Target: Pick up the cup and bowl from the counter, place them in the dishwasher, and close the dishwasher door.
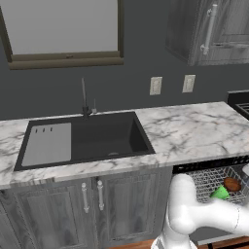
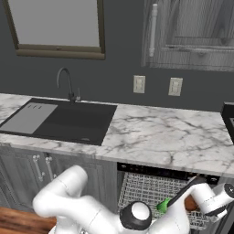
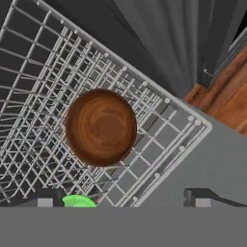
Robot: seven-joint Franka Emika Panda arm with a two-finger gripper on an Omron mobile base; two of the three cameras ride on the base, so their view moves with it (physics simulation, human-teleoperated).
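Sitting mid-rack, bowl (image 3: 101, 127) (gripper (image 3: 123, 198) spread above).

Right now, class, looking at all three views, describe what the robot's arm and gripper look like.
The arm is glossy white, made of rounded tube-like segments, with a dark round joint cap holding a white centre. A dark link leads to the white hand. The gripper has two small dark fingers with pale grey pads. No cables or markings are visible.

A home kitchen: marble counter (image 1: 194, 131), black sink (image 1: 85, 138) with faucet (image 1: 84, 97), grey cabinets (image 1: 104, 204), open dishwasher (image 2: 155, 192)
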